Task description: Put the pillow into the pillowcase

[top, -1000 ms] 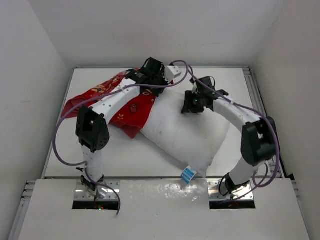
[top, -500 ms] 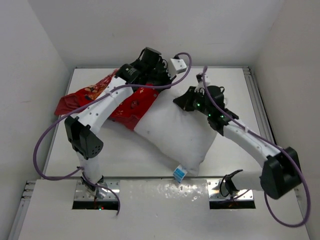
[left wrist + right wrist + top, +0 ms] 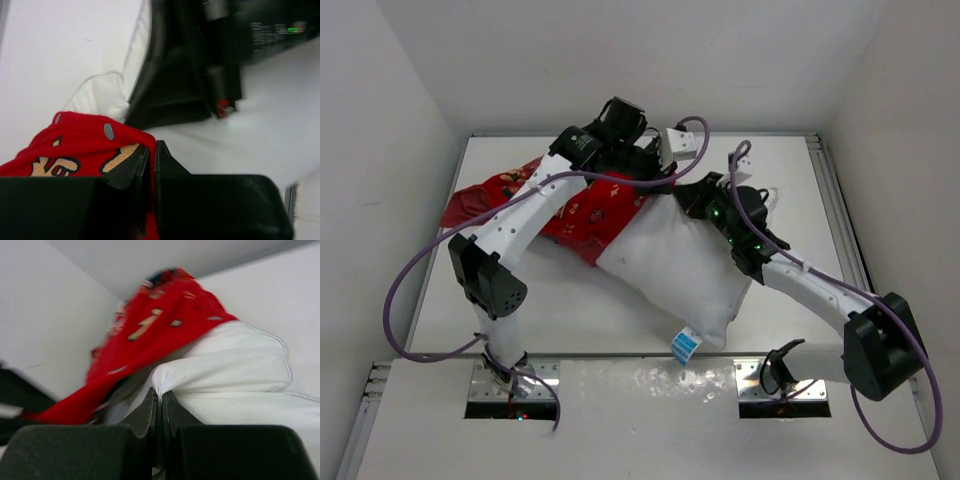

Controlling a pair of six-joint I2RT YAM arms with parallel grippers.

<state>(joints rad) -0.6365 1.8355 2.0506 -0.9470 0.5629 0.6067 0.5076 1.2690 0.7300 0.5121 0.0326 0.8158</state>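
Observation:
The white pillow (image 3: 678,266) lies slanted across the middle of the table, its blue-and-white tag (image 3: 686,344) at the near corner. The red pillowcase (image 3: 575,205) lies at the back left and its edge drapes over the pillow's far corner. My left gripper (image 3: 658,180) is shut on the pillowcase's edge (image 3: 90,145), held over that corner. My right gripper (image 3: 692,198) is shut on a pinch of the pillow (image 3: 225,365) at the same corner, with the red pillowcase (image 3: 160,320) just above it.
White walls enclose the table (image 3: 790,170) on three sides. The right arm's links and purple cable (image 3: 840,290) cross the right side of the table. The left arm arches over the pillowcase's left half.
The right gripper has moved left toward the pillowcase with the pillow's corner, dragging the pillow slightly. The left gripper has pulled the pillowcase's edge right over that corner.

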